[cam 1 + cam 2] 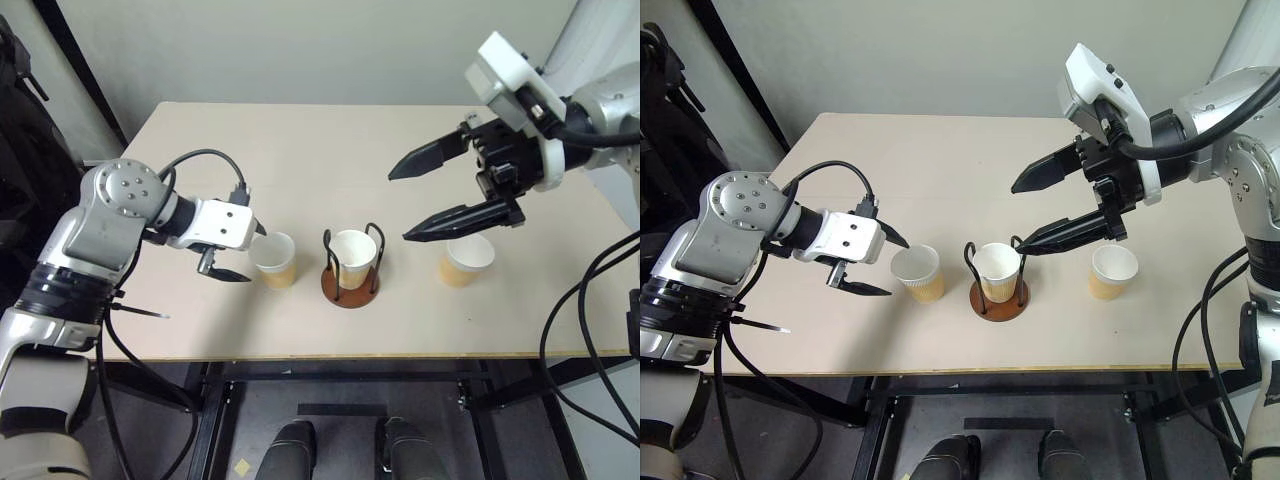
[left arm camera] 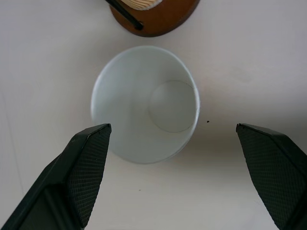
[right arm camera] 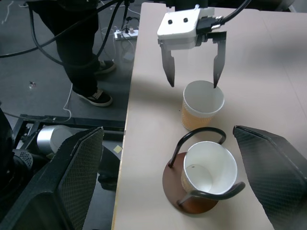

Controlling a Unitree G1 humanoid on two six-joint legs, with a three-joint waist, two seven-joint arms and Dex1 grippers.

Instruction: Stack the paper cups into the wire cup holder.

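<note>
A: Nearest: left hand [image 1: 238,256], fingers spread wide, empty, just beside the left cup [image 1: 274,259]. Right hand [image 1: 440,190] hangs open and empty above the counter [image 1: 300,150].

B: Holder [image 1: 351,265]?

A: Mid-counter, one cup [image 1: 352,257] already seated between its wires. Third cup [image 1: 467,259] stands apart, to the right.

B: Advice for the pickup?

A: Straddle the left cup's wall below the rim, close gently since paper crushes, lift straight, then lower it squarely into the seated cup without snagging the wires.

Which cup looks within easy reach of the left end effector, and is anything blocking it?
Probably the leftmost paper cup: the open left end effector sits right beside it, nothing between them. The wire cup holder stands clear on its far side.
</note>
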